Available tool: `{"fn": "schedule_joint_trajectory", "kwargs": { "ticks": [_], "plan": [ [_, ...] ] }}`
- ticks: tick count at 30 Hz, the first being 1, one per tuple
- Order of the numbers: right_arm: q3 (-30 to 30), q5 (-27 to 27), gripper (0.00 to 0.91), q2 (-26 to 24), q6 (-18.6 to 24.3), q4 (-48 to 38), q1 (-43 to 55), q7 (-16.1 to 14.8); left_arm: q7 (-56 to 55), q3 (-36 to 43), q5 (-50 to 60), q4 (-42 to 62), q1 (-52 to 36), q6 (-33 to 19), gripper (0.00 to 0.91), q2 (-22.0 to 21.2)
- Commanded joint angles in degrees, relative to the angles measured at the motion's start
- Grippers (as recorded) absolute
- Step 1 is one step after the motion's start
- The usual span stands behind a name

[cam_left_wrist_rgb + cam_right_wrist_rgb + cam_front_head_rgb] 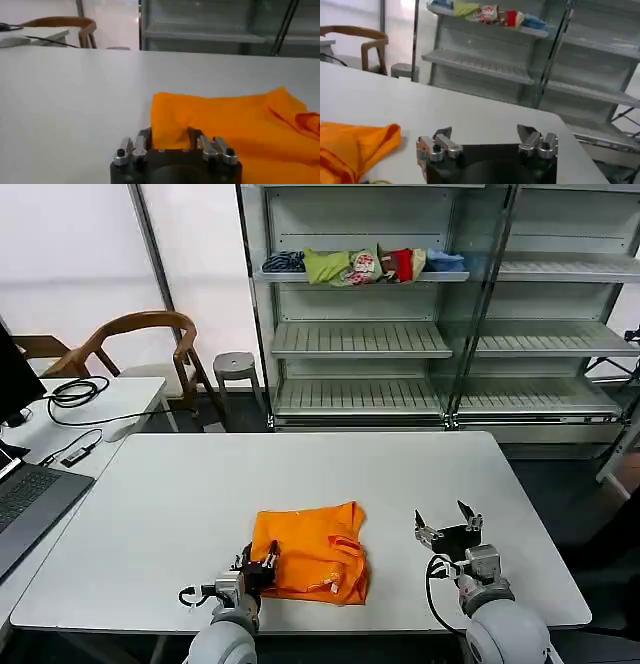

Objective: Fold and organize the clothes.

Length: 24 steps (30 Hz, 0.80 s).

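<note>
Clothes [312, 564] lie as a folded orange bundle on the white bench [300, 474], toward its 6 o'clock edge; the left pincer [258, 566] grips the bundle's 9 o'clock edge, fingers [145, 138] narrow on a fold in the left wrist view; the right pincer [446, 517] hangs wide at 3 o'clock, holding nothing; no writing can be read.

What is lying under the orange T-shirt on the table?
Only the white table shows around the folded orange T-shirt. The left claw grips its near-left edge. Anything beneath the fabric is covered and cannot be seen.
</note>
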Motion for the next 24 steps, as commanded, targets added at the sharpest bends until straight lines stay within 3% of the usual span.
{"fn": "schedule_joint_trajectory", "kwargs": {
  "ticks": [1,13,19,24],
  "plan": [
    [-0.02,0.0,0.907,0.02,0.05,-0.29,0.06,-0.02,0.82,0.2,0.41,0.94,0.13,0.0,0.02,-0.21],
    [-0.39,0.02,0.907,0.03,0.03,-0.68,0.62,0.0,6.25,-3.59,3.93,-2.14,0.42,0.73,0.02,2.57],
    [-0.92,0.02,0.907,0.34,0.05,-0.89,1.24,-0.06,10.25,-17.09,-4.78,-9.4,0.74,6.38,0.02,10.35],
    [-1.28,0.05,0.907,0.47,0.18,-1.07,1.76,-0.24,14.06,-29.4,-10.41,-10.67,3.79,7.39,0.02,18.11]
  ]
}}
